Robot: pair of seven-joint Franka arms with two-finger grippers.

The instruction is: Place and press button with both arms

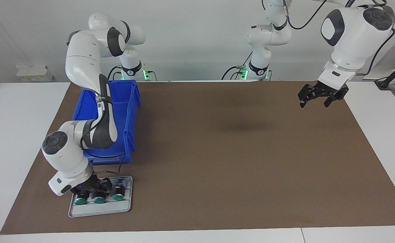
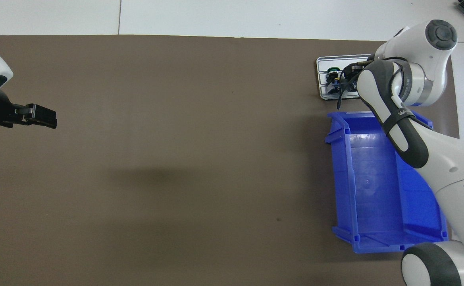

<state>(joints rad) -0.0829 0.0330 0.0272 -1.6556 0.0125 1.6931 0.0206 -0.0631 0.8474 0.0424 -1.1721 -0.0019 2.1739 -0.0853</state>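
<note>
Beside the blue bin (image 1: 129,111), a grey tray (image 1: 99,210) holds three buttons (image 1: 118,197)

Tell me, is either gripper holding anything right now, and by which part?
The left gripper holds nothing, waiting open over bare mat. The right gripper is down among the buttons on the tray; whether it grips one cannot be told.
</note>
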